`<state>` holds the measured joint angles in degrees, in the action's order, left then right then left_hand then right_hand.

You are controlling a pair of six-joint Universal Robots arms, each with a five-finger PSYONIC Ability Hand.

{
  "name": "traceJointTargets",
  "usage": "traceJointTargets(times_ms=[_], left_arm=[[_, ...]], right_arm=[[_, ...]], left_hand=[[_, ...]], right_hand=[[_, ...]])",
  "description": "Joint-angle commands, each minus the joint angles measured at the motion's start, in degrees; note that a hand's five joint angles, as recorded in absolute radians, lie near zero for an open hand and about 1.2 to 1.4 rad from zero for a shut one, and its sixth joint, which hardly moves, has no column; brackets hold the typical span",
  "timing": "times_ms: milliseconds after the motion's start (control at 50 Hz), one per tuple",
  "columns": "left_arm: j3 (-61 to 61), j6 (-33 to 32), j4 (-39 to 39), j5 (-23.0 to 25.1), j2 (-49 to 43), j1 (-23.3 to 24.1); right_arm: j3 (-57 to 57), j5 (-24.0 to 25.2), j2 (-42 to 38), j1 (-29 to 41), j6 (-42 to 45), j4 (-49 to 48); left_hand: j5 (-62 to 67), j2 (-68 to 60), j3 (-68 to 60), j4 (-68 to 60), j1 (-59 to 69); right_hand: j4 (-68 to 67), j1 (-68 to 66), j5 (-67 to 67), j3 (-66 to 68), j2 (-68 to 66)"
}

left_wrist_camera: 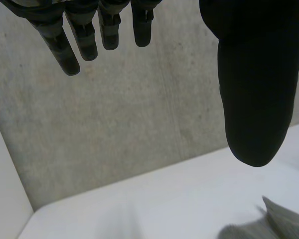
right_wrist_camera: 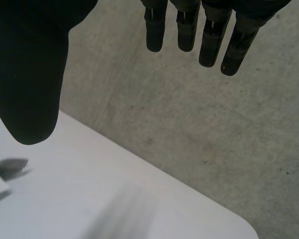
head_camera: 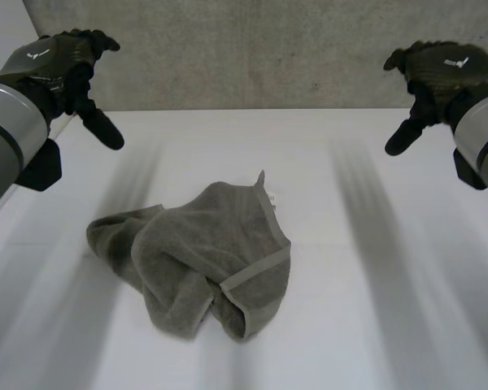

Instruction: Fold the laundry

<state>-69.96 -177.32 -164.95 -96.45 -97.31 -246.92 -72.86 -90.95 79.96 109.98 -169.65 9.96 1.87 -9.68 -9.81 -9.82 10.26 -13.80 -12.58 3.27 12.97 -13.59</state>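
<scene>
White table [head_camera: 374, 325] against a rough, speckled grey concrete wall [head_camera: 252, 49], and near the middle of it, a little toward the left arm's side, lies a crumpled grey-green towel [head_camera: 203, 260]. A small white tag [head_camera: 273, 196] sits at its far edge, just beside a pointed corner [head_camera: 260, 177] that sticks up; whatever is printed on the tag is too small to read. The cloth is thick, nubbly terry, bunched into soft rounded folds, with a flat woven hem band [head_camera: 260, 272] looping across the near side. Well apart from the towel, raised over the far left of the table, the left robot hand [head_camera: 65, 65] is released, its fingers [left_wrist_camera: 65, 55] straight and spread away from the thumb [left_wrist_camera: 254, 99]. The right robot hand [head_camera: 439, 73] hangs likewise over the far right, loose and open-palmed. Both are matt black with a ribbed look, and each carries a small white mark [head_camera: 37, 54] on its back that I cannot make out. Grey arm casings run back from both.
</scene>
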Motion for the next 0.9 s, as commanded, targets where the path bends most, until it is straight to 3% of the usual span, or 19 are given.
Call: traceJointTargets(times_ms=[20, 280, 360, 380, 420, 460, 520, 560, 680, 900], left_arm=[[1.1, -0.1, 5.3, 0.3, 1.1, -0.3], [-1.8, 0.0, 5.4, -0.2, 4.4, -0.4], [-5.7, -0.4, 5.3, 0.5, 6.3, -0.4], [-5.7, -0.4, 5.3, 0.5, 6.3, -0.4], [-9.4, -0.4, 5.8, 0.7, 7.0, -0.3], [-11.9, -0.6, 5.8, 0.8, 7.5, -0.2], [-18.0, -0.7, 5.6, 2.0, 9.0, -0.2], [-21.1, -0.7, 5.3, 3.6, 9.6, -0.3], [-32.7, -0.2, 4.4, 9.3, 10.5, -1.6], [-43.9, 0.0, -3.0, 9.6, 9.9, -2.1]], right_arm=[[1.1, 0.5, 2.1, 0.2, -1.7, 1.6], [0.1, 1.7, 1.8, 0.7, -0.9, 1.5], [-0.2, 3.8, 1.6, 0.7, 1.4, 2.2], [-1.0, 5.4, 1.3, 0.7, 4.8, 2.7], [-2.5, 7.6, 0.8, 0.8, 10.0, 3.4], [-6.5, 12.9, 0.0, 1.3, 21.5, 5.9], [-8.3, 15.5, -0.2, 2.8, 27.0, 6.9], [-11.0, 19.2, -1.7, 7.7, 33.7, 6.8], [-12.1, 20.4, -6.0, 12.7, 33.3, 2.7], [-10.9, 21.1, -19.2, 19.7, 29.9, -8.0]], left_hand=[[-1.8, -0.4, -0.2, -0.2, -0.2], [-1.3, -0.9, -0.7, -0.7, 0.3], [5.9, -8.1, -7.9, -7.9, 7.5], [5.9, -8.1, -8.0, -8.0, 7.5], [25.7, -27.9, -27.7, -27.7, 27.3], [27.6, -29.8, -29.7, -29.6, 29.2], [27.4, -29.6, -29.5, -29.5, 29.1], [27.3, -29.5, -29.3, -29.3, 28.9], [27.1, -29.3, -29.2, -29.2, 28.7], [22.4, -24.6, -24.5, -24.5, 24.0]], right_hand=[[3.8, 2.6, -3.3, -3.0, 3.6], [3.8, 2.6, -3.3, -3.0, 3.6], [3.8, 2.6, -3.3, -3.0, 3.6], [3.8, 2.6, -3.3, -3.0, 3.6], [3.8, 2.6, -3.3, -3.0, 3.6], [3.8, 2.6, -3.3, -3.0, 3.6], [3.8, 2.6, -3.3, -3.0, 3.6], [3.8, 2.6, -3.3, -3.0, 3.6], [3.8, 2.6, -3.3, -3.0, 3.6], [0.7, -0.5, -0.2, 0.1, 0.5]])
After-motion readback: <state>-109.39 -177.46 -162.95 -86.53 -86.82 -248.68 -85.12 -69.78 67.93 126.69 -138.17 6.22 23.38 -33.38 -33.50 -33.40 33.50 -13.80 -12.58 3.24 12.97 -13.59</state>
